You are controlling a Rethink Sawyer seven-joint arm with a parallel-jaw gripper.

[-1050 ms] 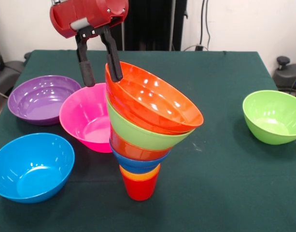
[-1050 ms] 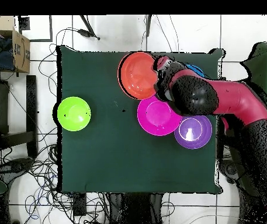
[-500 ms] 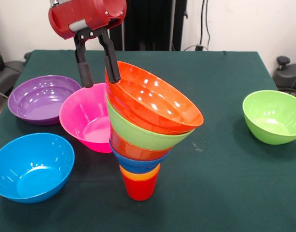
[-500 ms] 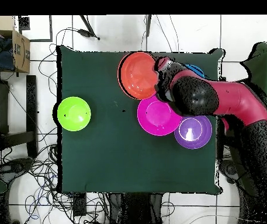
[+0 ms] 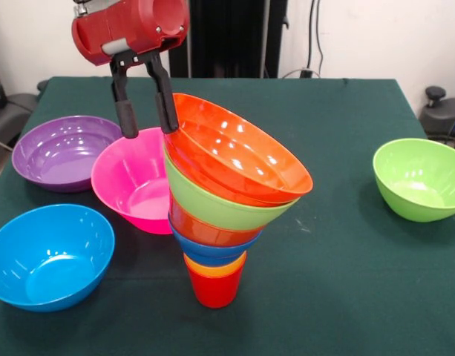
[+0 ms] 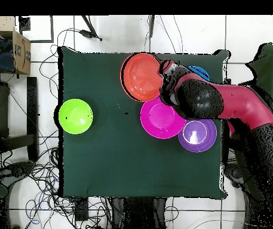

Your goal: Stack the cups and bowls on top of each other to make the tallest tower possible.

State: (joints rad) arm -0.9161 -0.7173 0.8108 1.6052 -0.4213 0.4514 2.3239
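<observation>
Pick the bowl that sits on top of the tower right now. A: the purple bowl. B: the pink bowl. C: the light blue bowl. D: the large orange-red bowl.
D: the large orange-red bowl is the topmost, tilted piece of the tower, resting in a lime green bowl, while the purple bowl, light blue bowl and pink bowl sit apart on the table.

I see glossy, smooth plastic on the bowls (image 5: 234, 159) and red cup (image 5: 214, 288); matt green cloth covers the table (image 5: 346, 245); the fingers (image 5: 126, 115) look matt black.
</observation>
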